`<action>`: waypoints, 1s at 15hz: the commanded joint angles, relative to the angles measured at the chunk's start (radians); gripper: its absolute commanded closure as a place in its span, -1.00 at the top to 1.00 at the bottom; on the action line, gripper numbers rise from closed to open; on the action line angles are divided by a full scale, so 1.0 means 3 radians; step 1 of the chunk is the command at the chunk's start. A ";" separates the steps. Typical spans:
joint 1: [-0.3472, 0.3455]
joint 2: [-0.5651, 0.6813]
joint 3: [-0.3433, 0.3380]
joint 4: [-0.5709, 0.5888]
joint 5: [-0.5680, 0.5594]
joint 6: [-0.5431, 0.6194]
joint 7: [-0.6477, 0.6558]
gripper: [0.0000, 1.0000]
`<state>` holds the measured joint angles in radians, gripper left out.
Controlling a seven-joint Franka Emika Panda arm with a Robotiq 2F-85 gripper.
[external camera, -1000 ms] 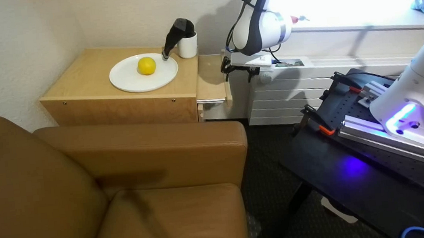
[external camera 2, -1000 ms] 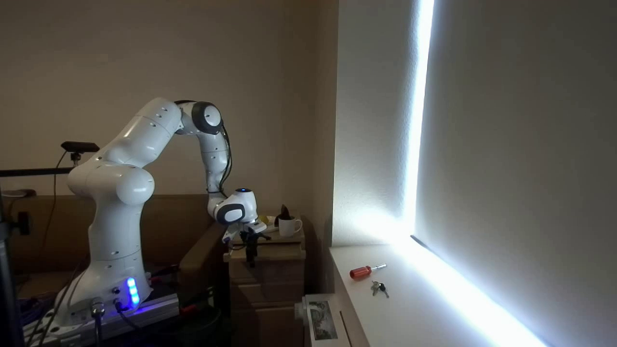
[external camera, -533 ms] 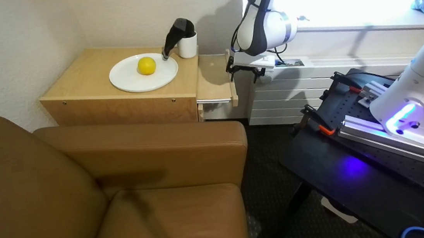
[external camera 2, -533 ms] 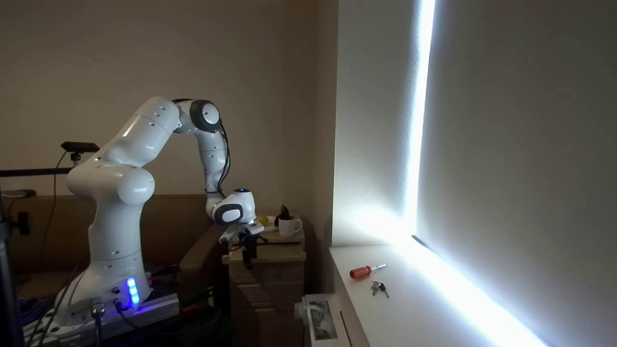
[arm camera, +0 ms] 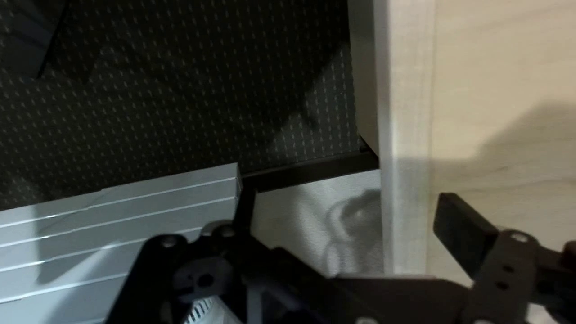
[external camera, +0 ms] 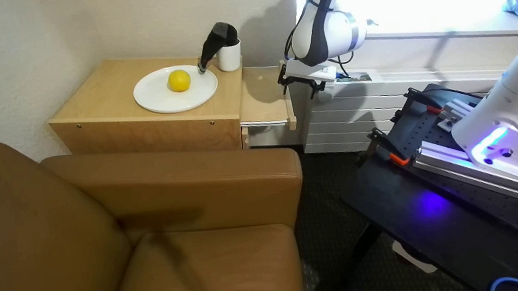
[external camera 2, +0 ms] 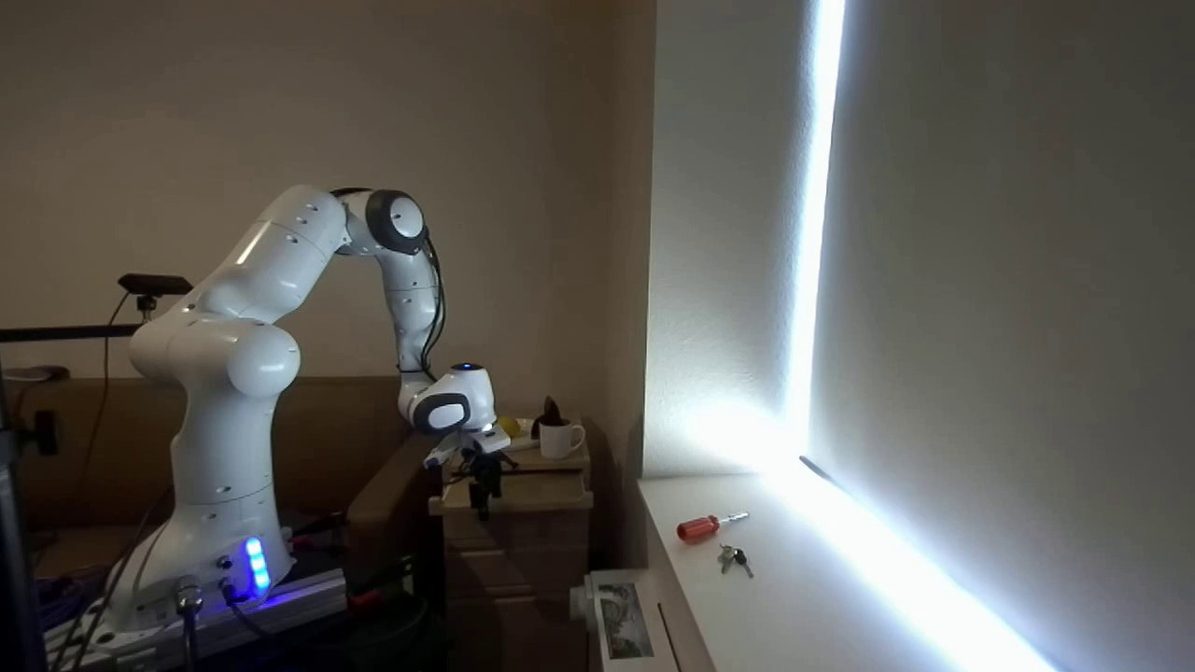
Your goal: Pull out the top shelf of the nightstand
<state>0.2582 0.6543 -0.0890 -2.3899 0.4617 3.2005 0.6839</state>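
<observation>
Astride the front edge of the top shelf (external camera: 262,93), the gripper (external camera: 299,93) stands with jaws apart; contact is unclear. The pull looks part done and likely needs more straight outward travel. The shelf juts forward from the nightstand (external camera: 144,135), its exposed strip running longest parallel to that front edge.

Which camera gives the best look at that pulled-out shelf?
An exterior view: the top shelf juts from the nightstand, its pale surface well in sight. From an exterior view it also shows, dimly, partly behind the tool. The wrist view catches only a cropped close-up.
</observation>
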 commanded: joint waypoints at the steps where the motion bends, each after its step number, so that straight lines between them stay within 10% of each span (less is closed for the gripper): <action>1: 0.0061 -0.0229 -0.0056 -0.0110 0.0015 0.0205 -0.0033 1.00; 15: 0.0079 0.0134 0.0035 0.0163 0.0009 0.0063 0.0045 1.00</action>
<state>0.2848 0.6814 -0.0794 -2.3442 0.4617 3.2381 0.7056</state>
